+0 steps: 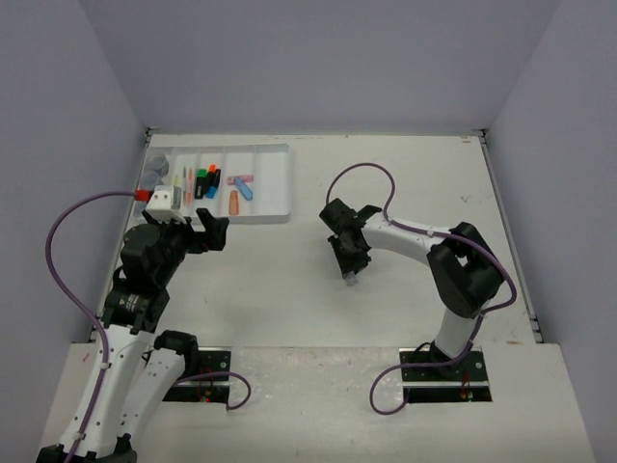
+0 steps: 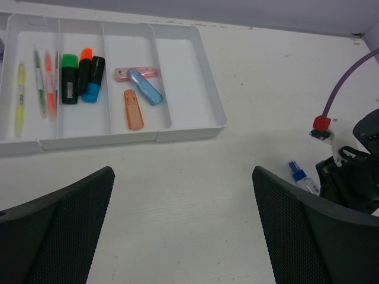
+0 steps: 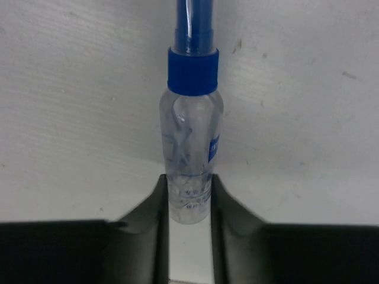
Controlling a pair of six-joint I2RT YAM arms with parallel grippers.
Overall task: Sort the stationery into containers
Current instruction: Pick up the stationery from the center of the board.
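Note:
A clear glue bottle [image 3: 190, 148] with a blue cap lies on the table right of centre, also seen as the glue bottle [image 1: 352, 281] and the glue bottle [image 2: 302, 177]. My right gripper [image 3: 189, 201] reaches down to it, both fingers lying against the sides of its base with no gap showing. The white divided tray [image 1: 280, 217] at the far left holds thin pens [image 2: 41, 89], black highlighters [image 2: 80, 83] and pink, blue and orange erasers [image 2: 139, 89]. My left gripper [image 2: 183, 225] hovers wide open over bare table just in front of the tray [image 2: 219, 118], holding nothing.
Round grey-blue pots [image 1: 157, 166] sit just beyond the tray's left end. The tray's rightmost compartment [image 2: 189, 77] holds nothing. A purple cable [image 1: 366, 178] loops above the right arm. Grey walls close off the table's back and sides.

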